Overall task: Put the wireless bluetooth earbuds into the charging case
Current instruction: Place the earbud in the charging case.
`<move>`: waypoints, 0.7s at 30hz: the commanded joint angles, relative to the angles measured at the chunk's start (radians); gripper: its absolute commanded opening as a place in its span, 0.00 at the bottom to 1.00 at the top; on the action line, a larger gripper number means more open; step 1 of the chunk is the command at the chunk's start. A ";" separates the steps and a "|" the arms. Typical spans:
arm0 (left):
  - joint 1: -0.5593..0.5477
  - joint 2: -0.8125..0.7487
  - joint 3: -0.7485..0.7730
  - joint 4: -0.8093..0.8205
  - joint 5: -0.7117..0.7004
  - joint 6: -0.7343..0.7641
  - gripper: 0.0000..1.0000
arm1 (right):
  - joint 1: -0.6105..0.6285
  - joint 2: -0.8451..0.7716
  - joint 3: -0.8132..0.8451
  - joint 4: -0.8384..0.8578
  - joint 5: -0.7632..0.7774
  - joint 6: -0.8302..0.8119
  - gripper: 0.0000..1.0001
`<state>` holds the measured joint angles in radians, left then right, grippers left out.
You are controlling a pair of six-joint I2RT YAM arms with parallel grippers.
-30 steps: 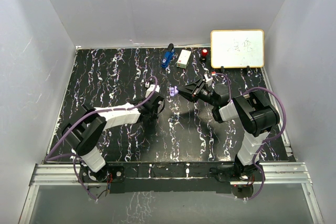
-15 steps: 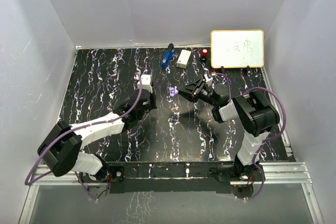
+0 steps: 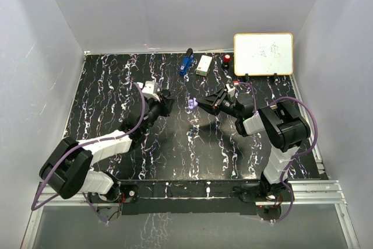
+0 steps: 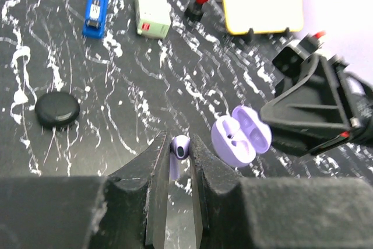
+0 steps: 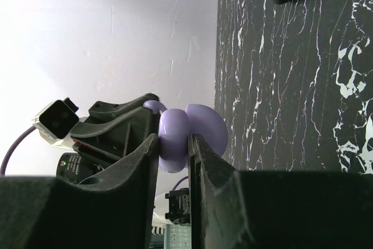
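A pale lilac earbud [image 4: 179,147] sits pinched between the fingertips of my left gripper [image 4: 179,141], which is shut on it, stem pointing back toward the camera. Just to its right, the lilac charging case [image 4: 241,136] hangs above the table with its lid open and its sockets showing. My right gripper [image 5: 173,139] is shut on the case's lid, which is [image 5: 208,126] swung out to the side. From above, the left gripper [image 3: 167,104] and the right gripper [image 3: 201,104] face each other closely, with the case [image 3: 192,103] between them.
A round black case [image 4: 57,109] lies shut on the marbled table to the left. Along the far edge stand a blue tool [image 3: 186,63], a small white box [image 3: 204,65], a red-topped object [image 3: 227,59] and a yellow-framed whiteboard [image 3: 263,54].
My left arm has swung up and away from the near edge, bringing the earbud level with the open case. The right arm has held the case still.
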<state>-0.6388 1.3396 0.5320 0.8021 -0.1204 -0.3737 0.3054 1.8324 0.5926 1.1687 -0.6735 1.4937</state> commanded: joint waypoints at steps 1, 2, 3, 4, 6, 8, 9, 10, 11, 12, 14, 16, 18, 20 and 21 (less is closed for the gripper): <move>0.033 -0.008 -0.033 0.281 0.147 -0.041 0.00 | -0.004 -0.034 0.020 0.013 -0.008 -0.013 0.00; 0.036 0.001 -0.039 0.324 0.171 -0.045 0.00 | -0.003 -0.036 0.021 0.007 -0.007 -0.013 0.00; 0.038 0.012 -0.042 0.363 0.197 -0.051 0.00 | -0.004 -0.037 0.024 -0.005 -0.006 -0.013 0.00; 0.038 0.022 -0.041 0.392 0.222 -0.054 0.00 | -0.003 -0.039 0.027 -0.013 -0.005 -0.014 0.00; 0.040 0.058 -0.035 0.455 0.256 -0.064 0.00 | -0.003 -0.043 0.033 -0.027 -0.002 -0.014 0.00; 0.040 0.091 -0.030 0.517 0.294 -0.065 0.00 | -0.003 -0.048 0.035 -0.038 0.002 -0.006 0.00; 0.041 0.107 -0.031 0.558 0.307 -0.070 0.00 | -0.001 -0.049 0.036 -0.040 0.003 -0.002 0.00; 0.041 0.123 -0.033 0.596 0.313 -0.075 0.00 | 0.000 -0.049 0.037 -0.043 0.006 0.003 0.00; 0.044 0.140 -0.033 0.628 0.320 -0.079 0.00 | 0.000 -0.050 0.038 -0.044 0.006 0.008 0.00; 0.045 0.158 -0.033 0.663 0.329 -0.081 0.00 | 0.000 -0.052 0.039 -0.044 0.006 0.014 0.00; 0.047 0.199 -0.032 0.726 0.343 -0.079 0.00 | 0.000 -0.054 0.043 -0.045 0.007 0.022 0.00; 0.047 0.236 -0.029 0.779 0.358 -0.069 0.00 | 0.001 -0.059 0.049 -0.054 0.013 0.029 0.00; 0.047 0.271 -0.028 0.828 0.368 -0.063 0.00 | 0.001 -0.064 0.056 -0.064 0.018 0.032 0.00; 0.048 0.305 -0.027 0.886 0.369 -0.058 0.00 | 0.001 -0.069 0.057 -0.067 0.023 0.039 0.00; 0.048 0.327 -0.029 0.922 0.368 -0.056 0.00 | 0.001 -0.072 0.058 -0.072 0.026 0.040 0.00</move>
<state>-0.5972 1.6287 0.4953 1.5032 0.2096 -0.4469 0.3058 1.8137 0.6136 1.0718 -0.6685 1.5188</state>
